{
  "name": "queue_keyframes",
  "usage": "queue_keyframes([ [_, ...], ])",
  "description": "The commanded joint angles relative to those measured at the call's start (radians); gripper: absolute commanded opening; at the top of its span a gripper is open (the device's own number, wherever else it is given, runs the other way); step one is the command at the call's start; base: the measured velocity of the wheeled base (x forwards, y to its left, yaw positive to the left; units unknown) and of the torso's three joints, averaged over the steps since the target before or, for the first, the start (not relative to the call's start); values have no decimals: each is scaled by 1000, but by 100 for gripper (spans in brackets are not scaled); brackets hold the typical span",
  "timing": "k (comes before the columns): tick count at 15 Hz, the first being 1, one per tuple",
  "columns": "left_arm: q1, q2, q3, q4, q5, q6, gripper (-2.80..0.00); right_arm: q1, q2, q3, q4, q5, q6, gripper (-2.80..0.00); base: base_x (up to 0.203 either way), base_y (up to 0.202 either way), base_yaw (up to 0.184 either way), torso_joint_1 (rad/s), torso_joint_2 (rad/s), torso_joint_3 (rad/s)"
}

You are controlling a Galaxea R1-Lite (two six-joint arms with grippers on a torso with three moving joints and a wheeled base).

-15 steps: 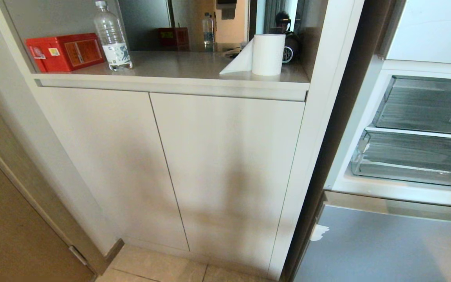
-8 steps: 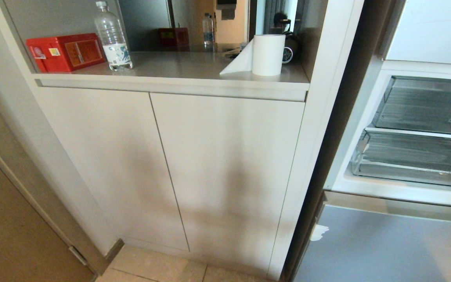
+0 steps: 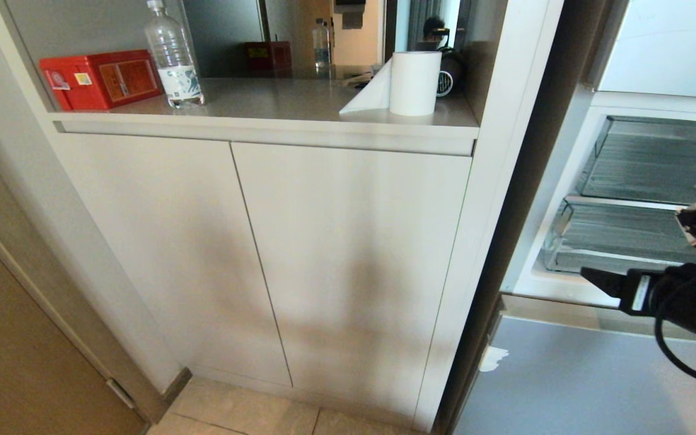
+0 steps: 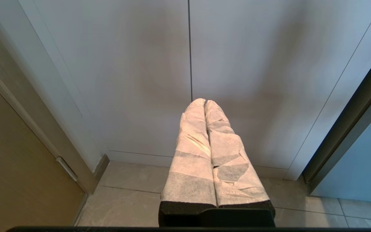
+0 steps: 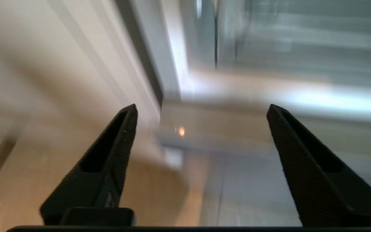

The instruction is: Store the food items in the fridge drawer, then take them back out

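Observation:
The fridge drawer (image 3: pixel 626 244) is the shallow clear drawer low in the open fridge at the right, pushed in, under the taller drawer with white lettering (image 3: pixel 656 163). The food items are out of view. My right gripper (image 5: pixel 201 108) is open, its black fingers spread wide with nothing between them. One of those fingers (image 3: pixel 603 283) shows in the head view, in front of the fridge sill just below the drawer. My left gripper (image 4: pixel 202 102), with white-wrapped fingers, is shut and empty, hanging low before the cabinet doors (image 4: pixel 188 64).
On the counter (image 3: pixel 299 103) to the left stand a red box (image 3: pixel 100 78), a water bottle (image 3: pixel 173 57) and a paper towel roll (image 3: pixel 411 81). A tall cabinet panel (image 3: pixel 505 151) separates the counter from the fridge. A grey lower fridge door (image 3: pixel 565 380) is shut.
My right arm has come up into the head view at the lower right, in front of the fridge; no arm showed there before. Nothing else has moved.

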Motion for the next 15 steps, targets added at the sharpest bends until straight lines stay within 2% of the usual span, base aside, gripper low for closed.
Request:
queue_keyframes([
  [1,0,-1,0,1,-1,1,-280,7,244,-25,-232,-21,-1,0,0,0,0,0,0,0],
  [3,0,-1,0,0,-1,0,-280,9,342,-42,-401,-68,-3,0,0,0,0,0,0,0],
  [5,0,-1,0,-1,-1,-1,-280,2,389,-49,-507,-99,-4,0,0,0,0,0,0,0],
  [9,0,-1,0,0,0,1,-280,-26,410,-62,-509,-104,-25,0,0,0,0,0,0,0],
  [15,0,-1,0,1,-1,1,-280,-31,508,-170,-512,-123,-14,0,0,0,0,0,0,0],
])
